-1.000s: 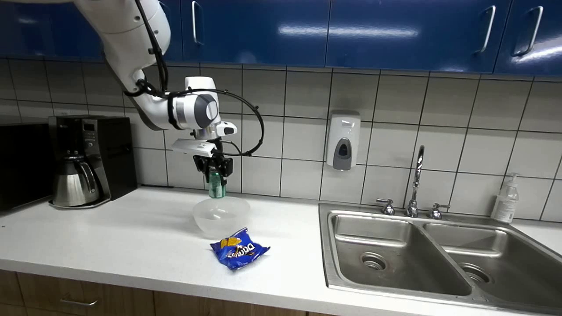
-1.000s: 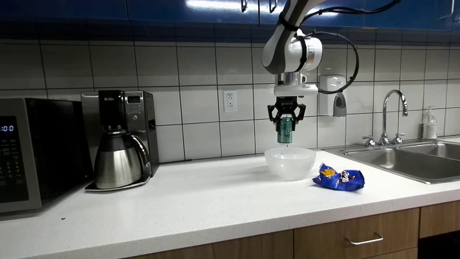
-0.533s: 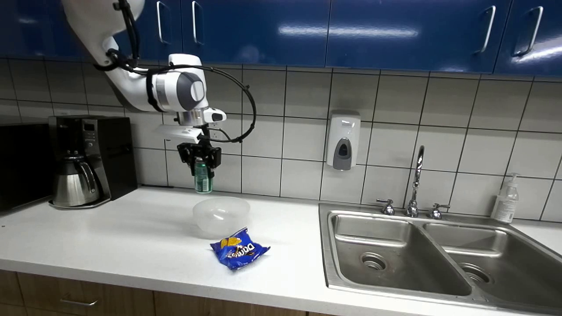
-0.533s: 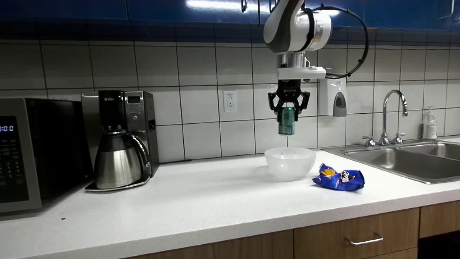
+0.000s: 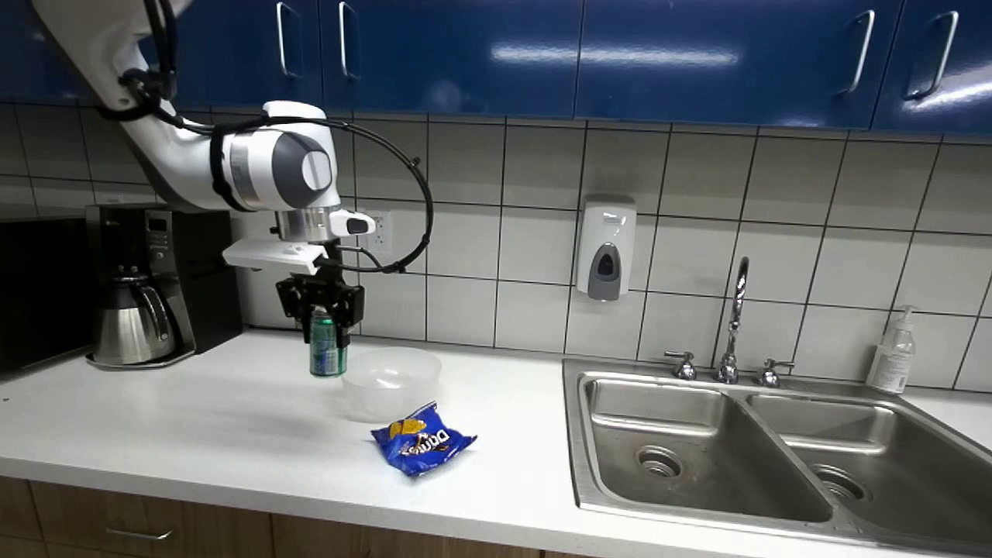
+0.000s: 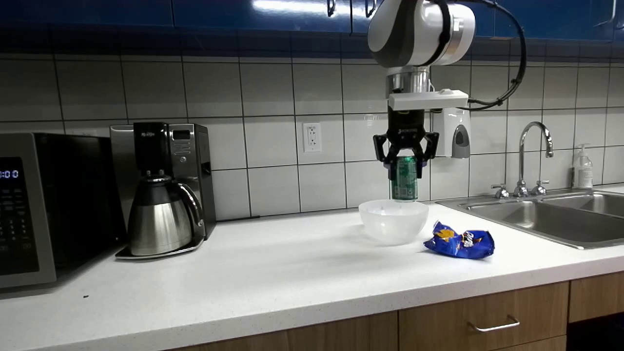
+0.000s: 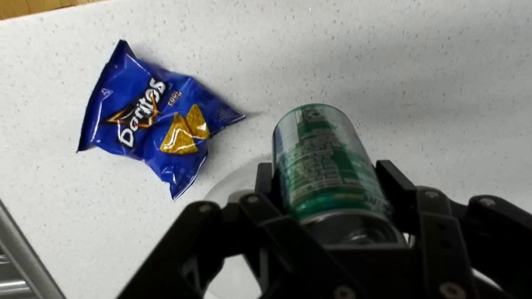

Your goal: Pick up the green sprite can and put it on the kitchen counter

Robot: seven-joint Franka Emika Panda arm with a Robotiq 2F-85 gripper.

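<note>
A: How are the things placed?

B: All is carried by the white tabletop (image 6: 273, 282). Towards one end, the steel sink (image 5: 583, 457) is set in; towards the opposite end, a microwave (image 6: 73, 204) and a coffee machine (image 6: 183, 165) are placed. Between the rear edge and the front edge a pale bowl (image 6: 390, 229) is found, and closer to the front edge a blue bag (image 7: 153, 120) is laid. By the pincer (image 6: 405, 171), which is clamped on it from both sides, the green can (image 7: 332, 174) is held upright in the air near the bowl; whether it is above the bowl's opening cannot be told.

A: Which step is judged to be in hand?

B: The carrying, as it seems: the picking-up is finished, the setting-down is not yet done. Next, a place apart from the bowl and the bag should be chosen; there the green can should be lowered straight down, and released only after its base is supported.

A: And what can be read?

B: On the microwave, clock digits ending with "00" are shown. On the bag, "Doritos" is clearly printed, and in small letters what seems to be "COOL". On the green can, fine print is seen, but it is too blurred to be read.
</note>
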